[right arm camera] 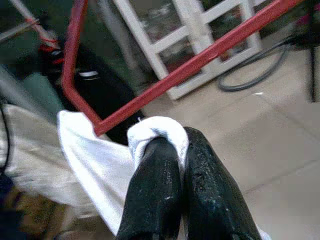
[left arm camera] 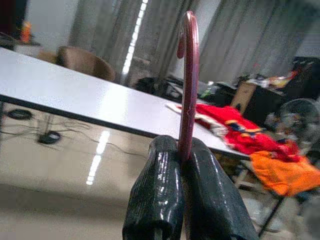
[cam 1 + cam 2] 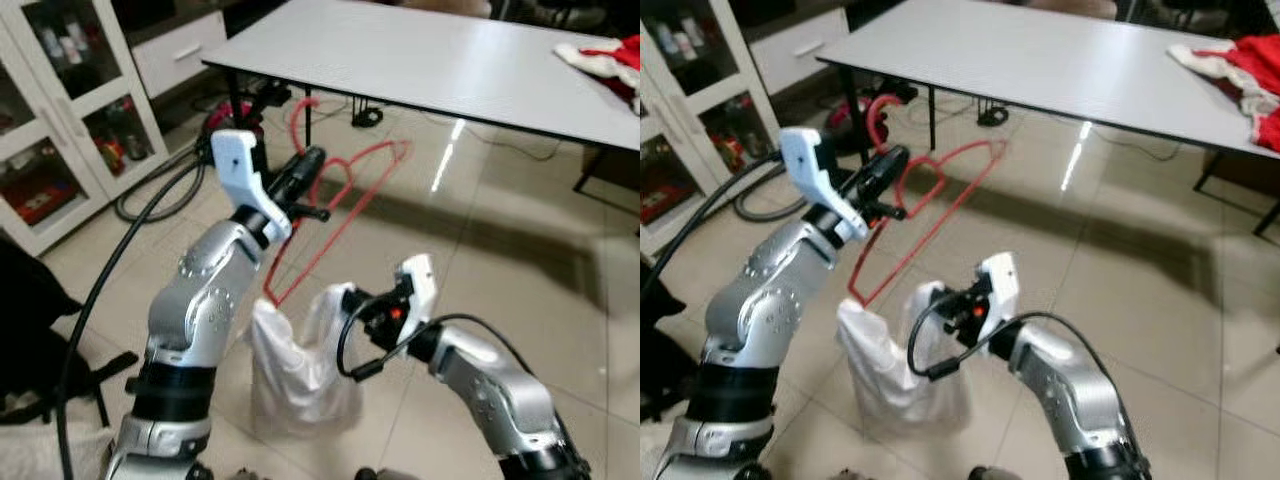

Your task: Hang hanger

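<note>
Left gripper (image 3: 318, 160) clamped tight on the neck of the red hanger (image 3: 340, 215), just under the hook, holding it up in the air ahead of the chest. Right gripper (image 1: 180, 145) pinched shut on a fold of the white cloth (image 3: 300, 370), which droops from the hanger's low corner. Thin plastic frame: looks light and fairly stiff, likely springy and slick between the pads, so prone to swivel in the grip. Neck hold seems the right spot, keeps the hook free for a rail. Cloth soft and limp, will likely swing and drag that corner down; corner pinch only steadies it. Glossy beige tile floor (image 3: 500, 260) below, reflective. Long white table (image 3: 430, 60) ahead with red clothing (image 3: 610, 60) at its far end. White glass-door cabinet (image 3: 60, 120) to the left, black hose (image 3: 160, 195) coiled beside it. Metal rod visible at the top left of the right wrist view.
</note>
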Motion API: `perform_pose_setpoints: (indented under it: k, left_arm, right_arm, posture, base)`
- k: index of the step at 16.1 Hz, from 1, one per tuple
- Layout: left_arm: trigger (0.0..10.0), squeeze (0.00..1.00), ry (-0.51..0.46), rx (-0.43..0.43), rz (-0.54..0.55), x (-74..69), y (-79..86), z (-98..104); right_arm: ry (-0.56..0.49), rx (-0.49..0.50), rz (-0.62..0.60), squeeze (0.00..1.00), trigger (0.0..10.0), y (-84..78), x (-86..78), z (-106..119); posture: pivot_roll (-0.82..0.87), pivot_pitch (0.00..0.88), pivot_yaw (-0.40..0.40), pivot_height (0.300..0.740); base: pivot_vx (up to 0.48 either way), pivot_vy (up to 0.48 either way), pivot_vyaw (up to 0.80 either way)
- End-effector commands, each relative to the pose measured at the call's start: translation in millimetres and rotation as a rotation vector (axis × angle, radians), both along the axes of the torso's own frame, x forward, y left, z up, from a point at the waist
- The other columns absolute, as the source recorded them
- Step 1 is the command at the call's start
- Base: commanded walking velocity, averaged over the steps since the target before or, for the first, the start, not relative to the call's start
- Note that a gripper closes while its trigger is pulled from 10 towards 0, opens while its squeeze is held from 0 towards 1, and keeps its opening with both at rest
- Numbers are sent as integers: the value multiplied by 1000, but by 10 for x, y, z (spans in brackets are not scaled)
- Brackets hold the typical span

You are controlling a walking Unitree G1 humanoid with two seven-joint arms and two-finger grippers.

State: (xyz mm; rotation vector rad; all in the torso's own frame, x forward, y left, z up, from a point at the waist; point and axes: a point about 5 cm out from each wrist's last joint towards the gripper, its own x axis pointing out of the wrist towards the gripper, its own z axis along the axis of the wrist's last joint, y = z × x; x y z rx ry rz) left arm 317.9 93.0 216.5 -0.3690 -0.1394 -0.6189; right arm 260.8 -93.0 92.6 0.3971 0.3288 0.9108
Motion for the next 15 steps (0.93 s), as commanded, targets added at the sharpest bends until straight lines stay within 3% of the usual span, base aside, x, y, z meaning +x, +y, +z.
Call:
perform_pose_setpoints:
  k: [1,5,8,9,10,15]
  left_arm:
    - [10000,0,-35,-33,-76,-13,-81,163]
    - [10000,0,-72,-75,-199,-77,-144,346]
    - [10000,0,-87,-66,-248,-101,-161,387]
    - [10000,0,-91,-62,-267,-115,-166,393]
    - [10000,0,-94,-60,-273,-115,-172,398]
    - [10000,0,-107,-40,-280,-108,-133,409]
  right_arm:
    - [10,23,39,0,0,52,18,-30]
    - [7,49,113,0,0,145,13,-47]
    - [-84,21,155,0,0,184,19,39]
    - [-117,21,171,824,0,196,23,101]
    - [-134,15,178,1000,0,196,29,132]
    - [-180,-86,276,1000,0,201,-53,54]
  posture:
    - [-96,33,56,740]
    - [-90,31,63,740]
    - [-101,35,68,740]
    - [-106,34,68,740]
    - [-109,34,68,740]
    - [-95,31,66,740]
  base:
    - [0,0,0]
    - [0,0,0]
    - [0,0,0]
    - [0,0,0]
    - [0,0,0]
    - [0,0,0]
